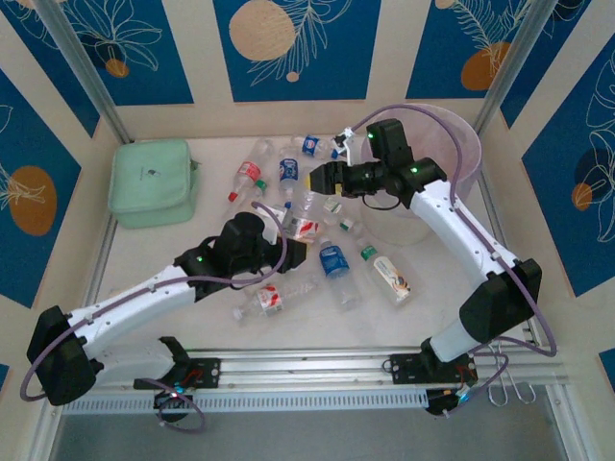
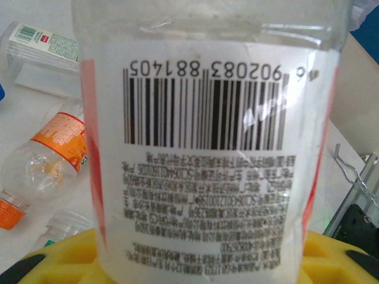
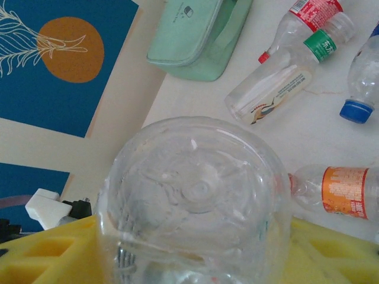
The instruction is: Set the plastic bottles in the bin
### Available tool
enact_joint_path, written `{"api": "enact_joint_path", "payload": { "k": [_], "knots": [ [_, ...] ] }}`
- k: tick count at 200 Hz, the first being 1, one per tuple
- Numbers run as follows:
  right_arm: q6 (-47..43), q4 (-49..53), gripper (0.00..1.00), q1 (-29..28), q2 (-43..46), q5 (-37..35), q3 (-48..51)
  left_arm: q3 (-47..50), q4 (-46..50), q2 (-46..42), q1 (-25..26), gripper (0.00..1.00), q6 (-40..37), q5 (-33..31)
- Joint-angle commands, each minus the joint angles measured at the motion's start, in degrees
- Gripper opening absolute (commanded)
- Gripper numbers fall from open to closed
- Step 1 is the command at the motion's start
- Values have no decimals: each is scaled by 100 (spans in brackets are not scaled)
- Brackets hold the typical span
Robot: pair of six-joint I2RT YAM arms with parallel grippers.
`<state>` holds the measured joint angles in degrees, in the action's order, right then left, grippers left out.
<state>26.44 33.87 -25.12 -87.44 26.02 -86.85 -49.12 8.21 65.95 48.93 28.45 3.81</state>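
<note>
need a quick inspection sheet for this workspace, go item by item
surface: white table, bottles strewn over its middle
job's things: plastic bottles lying loose, many; bin at far right, partly hidden, contents not visible
clutter: mint-green pouch at far left
grippers: left gripper shut on barcode-label bottle; right gripper still closing on clear bottle, its base toward the wrist camera
cables: purple cable in loose loops, none seen snagged
surroundings: blue leaf-print panels, metal posts
</note>
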Motion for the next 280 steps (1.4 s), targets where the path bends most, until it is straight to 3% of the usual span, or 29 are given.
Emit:
{"api": "enact_joint_path", "payload": {
  "k": [1, 28, 55, 70, 117, 144, 172, 219, 280],
  "knots": [
    [-24, 67, 61, -41, 240, 118, 94, -137, -33, -135, 47, 46, 177, -166],
    [-42, 24, 55, -36, 295, 23, 70, -114, 9, -193, 47, 53, 186, -194],
    [-199, 288, 53, 3, 297, -84, -387, 157, -92, -458, 47, 90, 350, -422],
    [-356, 486, 49, 63, 313, -309, -805, 253, -1, -632, 48, 100, 370, -543],
    [-1102, 1229, 46, 573, 251, -1467, -2435, 456, 643, -1130, 48, 100, 540, -1099],
    [-1525, 1516, 34, 1016, 255, -2294, -3185, 566, 754, -1183, 53, 100, 609, -1265],
    [-1896, 1850, 21, 1690, 88, -2685, -3805, 411, 992, -944, 47, 100, 614, -1257],
    [-1998, 1932, 13, 2574, -255, -2652, -4089, 439, 794, -748, 47, 100, 634, -1190],
    [-2315, 2492, 11, 2662, -1065, -2812, -4137, 565, 818, -676, 49, 100, 779, -1073]
  ]
}}
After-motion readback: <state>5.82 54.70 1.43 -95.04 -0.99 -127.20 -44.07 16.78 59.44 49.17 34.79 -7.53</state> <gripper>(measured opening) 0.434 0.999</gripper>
